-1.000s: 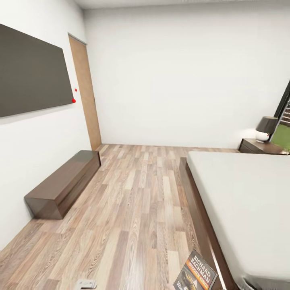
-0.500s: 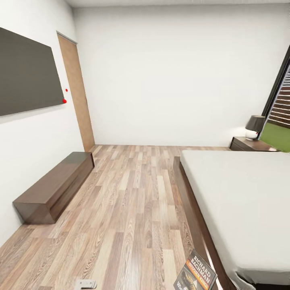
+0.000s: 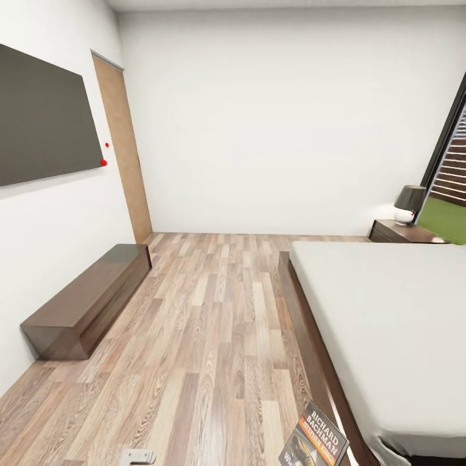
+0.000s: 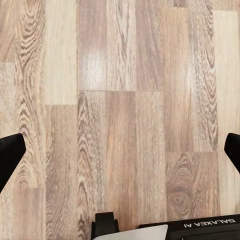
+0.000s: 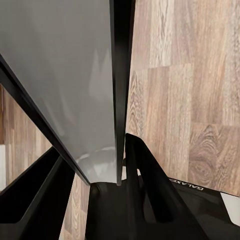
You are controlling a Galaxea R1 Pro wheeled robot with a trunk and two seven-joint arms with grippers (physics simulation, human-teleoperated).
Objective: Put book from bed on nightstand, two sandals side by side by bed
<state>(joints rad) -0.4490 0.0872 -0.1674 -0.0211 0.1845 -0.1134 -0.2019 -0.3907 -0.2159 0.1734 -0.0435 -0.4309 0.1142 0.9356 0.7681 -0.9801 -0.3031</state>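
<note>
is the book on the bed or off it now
Off it: the book is clamped on edge in the right gripper, above the floor beside the bed.

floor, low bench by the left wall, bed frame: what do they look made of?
Floor: wood or laminate planks, mixed tan and grey-brown grain, slight sheen with soft reflections. Bench: dark brown wood, glossy top that catches light; could be veneer. Bed frame: dark brown wood, smooth and semi-gloss. It's a render, so these are looks only.
</note>
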